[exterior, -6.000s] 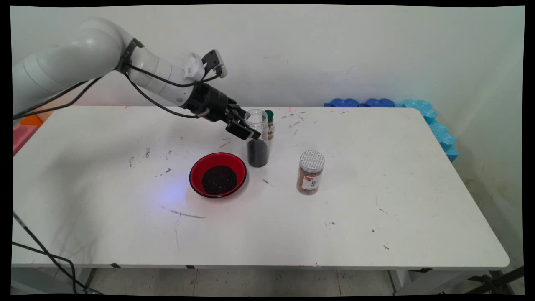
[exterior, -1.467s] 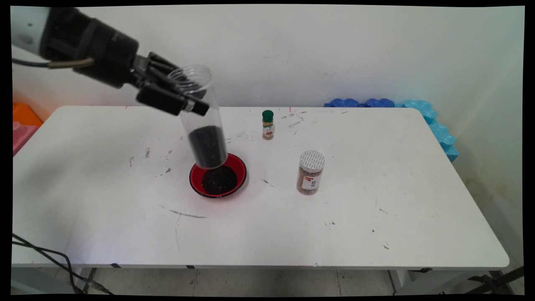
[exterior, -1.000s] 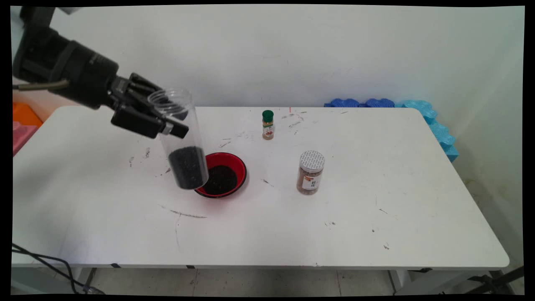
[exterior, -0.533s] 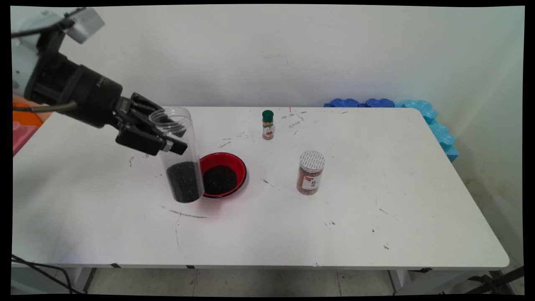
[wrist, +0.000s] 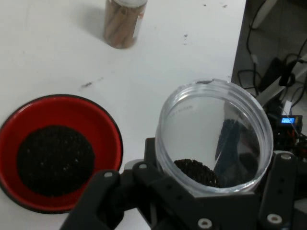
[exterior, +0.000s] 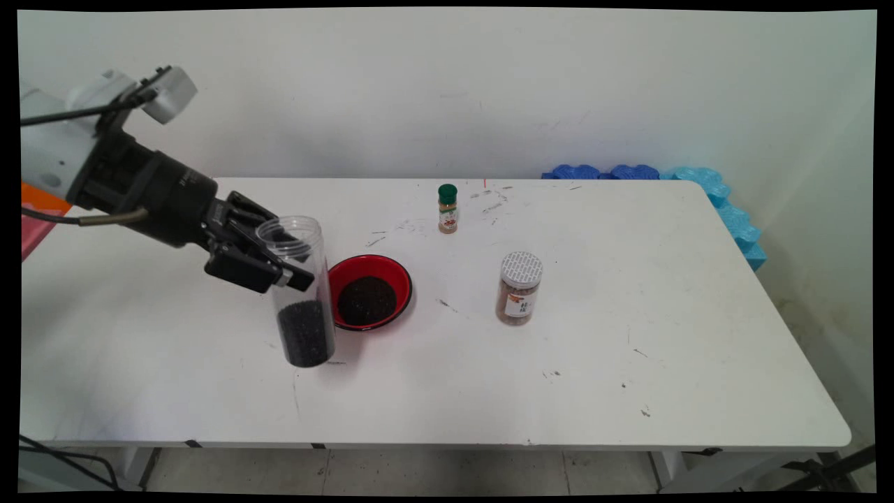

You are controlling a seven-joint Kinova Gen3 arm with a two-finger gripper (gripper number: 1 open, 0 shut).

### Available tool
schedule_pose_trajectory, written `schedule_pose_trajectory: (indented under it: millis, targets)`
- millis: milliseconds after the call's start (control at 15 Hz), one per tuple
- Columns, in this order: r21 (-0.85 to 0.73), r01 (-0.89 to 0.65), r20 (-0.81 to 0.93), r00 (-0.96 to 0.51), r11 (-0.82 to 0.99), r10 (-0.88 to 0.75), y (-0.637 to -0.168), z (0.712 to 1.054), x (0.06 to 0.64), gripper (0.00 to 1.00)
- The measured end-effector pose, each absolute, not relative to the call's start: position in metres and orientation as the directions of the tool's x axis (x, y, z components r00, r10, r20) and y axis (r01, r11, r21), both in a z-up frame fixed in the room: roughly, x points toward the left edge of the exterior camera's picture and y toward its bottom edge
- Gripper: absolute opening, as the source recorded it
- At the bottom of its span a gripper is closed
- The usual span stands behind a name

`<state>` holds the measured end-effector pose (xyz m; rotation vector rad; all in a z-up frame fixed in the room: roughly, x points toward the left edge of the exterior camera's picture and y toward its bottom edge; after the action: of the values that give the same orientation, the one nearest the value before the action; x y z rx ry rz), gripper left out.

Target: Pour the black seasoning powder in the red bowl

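Claw (exterior: 279,269): closed on open jar (exterior: 299,293), dark grains in its lower part.
Jar upright, low over surface (exterior: 628,293), just left of red bowl (exterior: 370,292) holding grains.

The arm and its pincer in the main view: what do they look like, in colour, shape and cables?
The arm is white and rounded, ending in a black cylindrical wrist. The pincer is black, with jointed linkage bars and two fingers. A small white box sits on top of the wrist, and thin black cables run along the arm.
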<state>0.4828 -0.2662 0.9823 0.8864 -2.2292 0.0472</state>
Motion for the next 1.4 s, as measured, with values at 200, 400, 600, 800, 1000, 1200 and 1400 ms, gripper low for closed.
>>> schedule_pose_trajectory:
  millis: [200, 400, 600, 800, 1000, 1200, 1400]
  targets:
    - [0.249, -0.612, 0.628, -0.488, 0.750, -0.607, -0.271, 0.972, 0.479, 0.00]
    - [0.276, -0.621, 0.597, -0.487, 0.733, -0.637, -0.278, 0.962, 0.479, 0.00]
    - [0.315, -0.645, 0.562, -0.465, 0.696, -0.684, -0.284, 0.953, 0.479, 0.00]
    - [0.361, -0.686, 0.526, -0.409, 0.632, -0.745, -0.291, 0.945, 0.482, 0.00]
    - [0.396, -0.721, 0.500, -0.351, 0.569, -0.792, -0.298, 0.940, 0.488, 0.00]
    - [0.432, -0.750, 0.471, -0.286, 0.501, -0.834, -0.306, 0.937, 0.493, 0.00]
    - [0.480, -0.761, 0.441, -0.221, 0.436, -0.870, -0.311, 0.935, 0.498, 0.00]
